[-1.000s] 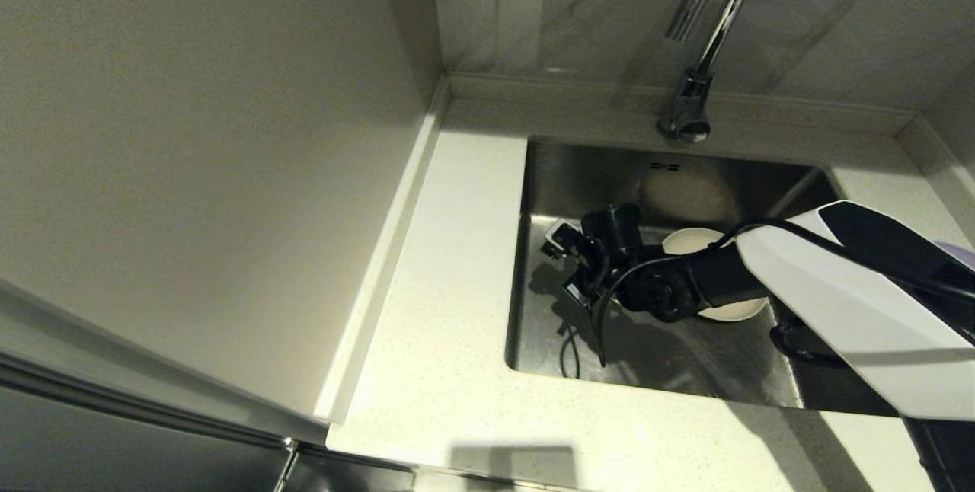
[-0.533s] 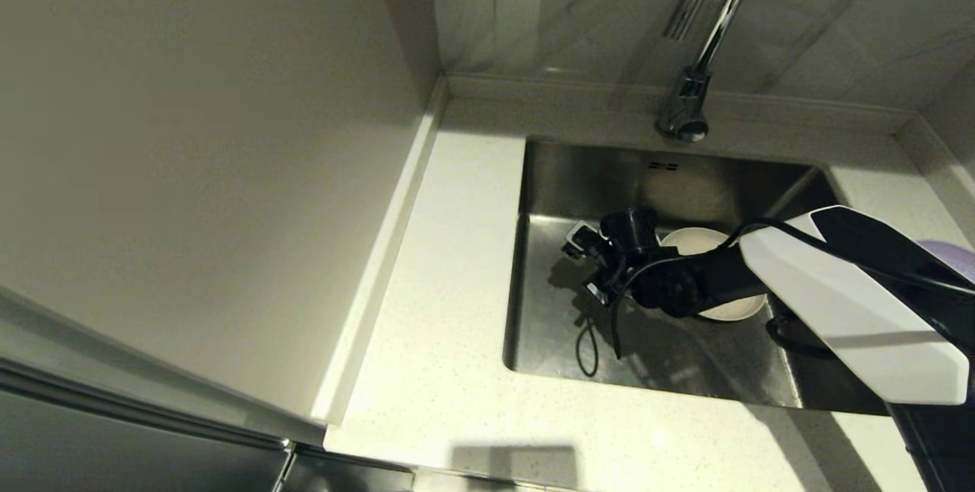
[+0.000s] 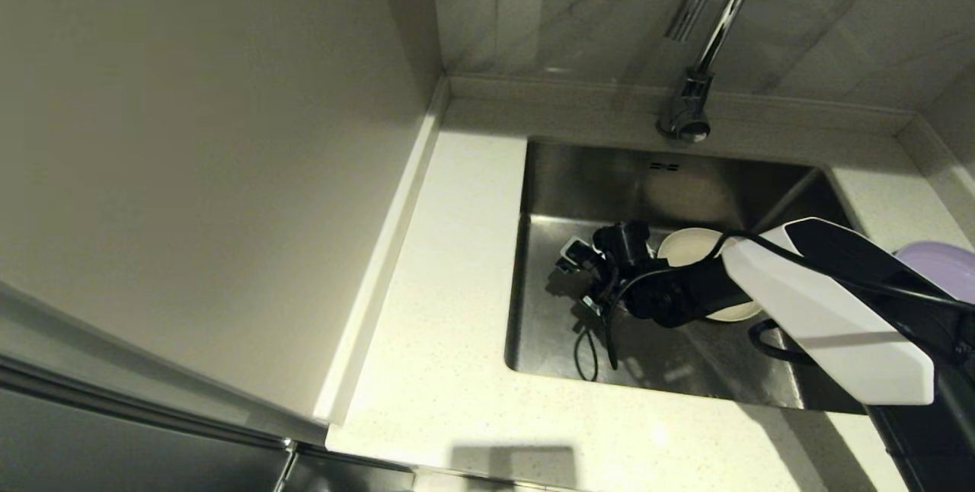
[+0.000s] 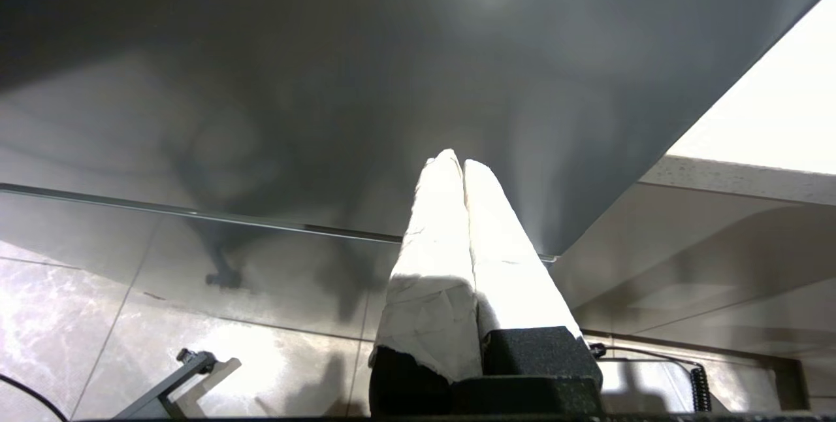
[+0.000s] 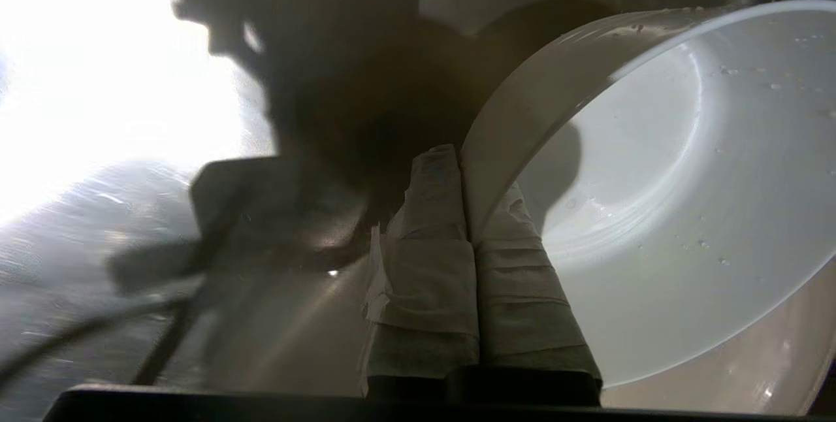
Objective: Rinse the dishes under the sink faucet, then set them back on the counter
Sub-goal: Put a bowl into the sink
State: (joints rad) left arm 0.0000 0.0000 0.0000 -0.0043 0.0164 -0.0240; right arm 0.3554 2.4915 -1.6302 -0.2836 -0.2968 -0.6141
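Inside the sink [image 3: 564, 180], my right gripper [image 5: 460, 154] is shut on the rim of the white bowl [image 5: 659, 167], one finger inside and one outside. Water drops cling to the bowl's inside. In the head view another dish [image 3: 689, 247] sits low in the basin, half hidden by my right arm [image 3: 823, 309]. The faucet [image 3: 689, 107] stands behind the sink, with its spout running out of the frame's top. A lavender plate [image 3: 944, 267] lies on the counter [image 3: 457, 263] at the right. My left gripper [image 4: 457, 161] is shut and empty, parked above counter level.
A tall pale panel [image 3: 198, 157] walls off the counter's left side. Grey marbled tiles [image 3: 579, 12] rise behind the faucet. A black cable [image 3: 586, 347] hangs from my right wrist to the sink floor. Two overflow slots [image 3: 664, 167] mark the sink's back wall.
My right wrist has dropped a little inside the sink, still gripping the bowl. The forearm has dropped, so more of the lavender plate shows.
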